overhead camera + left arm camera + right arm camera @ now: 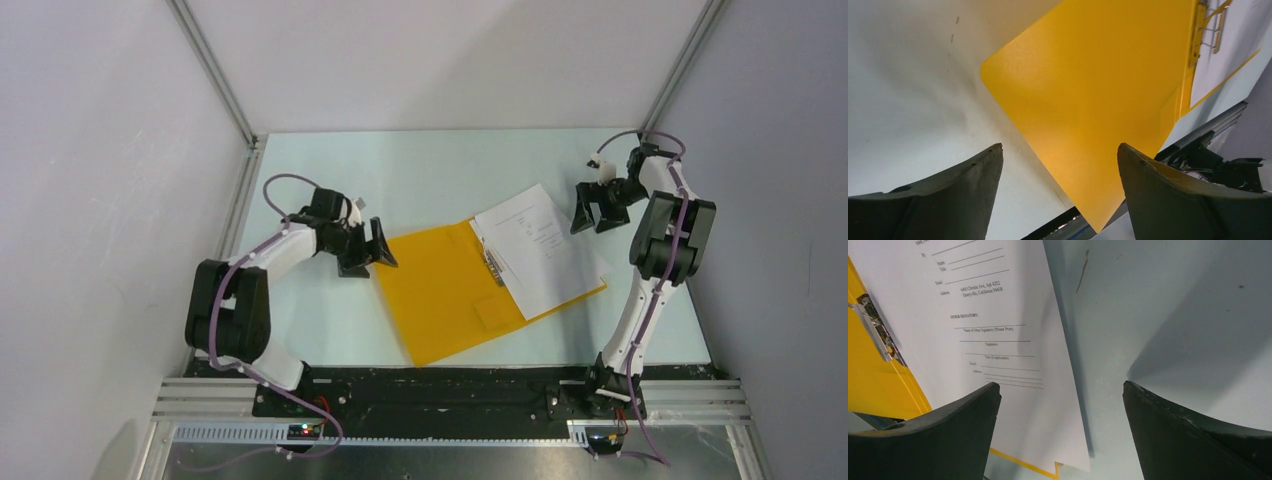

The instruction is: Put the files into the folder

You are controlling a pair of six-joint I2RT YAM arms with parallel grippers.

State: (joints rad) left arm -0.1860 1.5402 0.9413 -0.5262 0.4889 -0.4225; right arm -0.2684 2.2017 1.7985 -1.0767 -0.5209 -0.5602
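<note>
My left gripper (370,256) and right gripper (595,220) are wide, empty; I should nudge the files (540,245) square inside the folder (440,290)

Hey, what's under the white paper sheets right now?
The open folder: its right half lies beneath the files, only a yellow edge strip showing. The rest of that half is covered.

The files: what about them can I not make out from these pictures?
- Number of files: top view, too small; the upper sheet covers any below.
- Their full text: top view too small; right wrist view cut by the top edge and the jaws.
- Folder right half: hidden under the files.
- Whether the clip holds them: unclear in every view.
</note>
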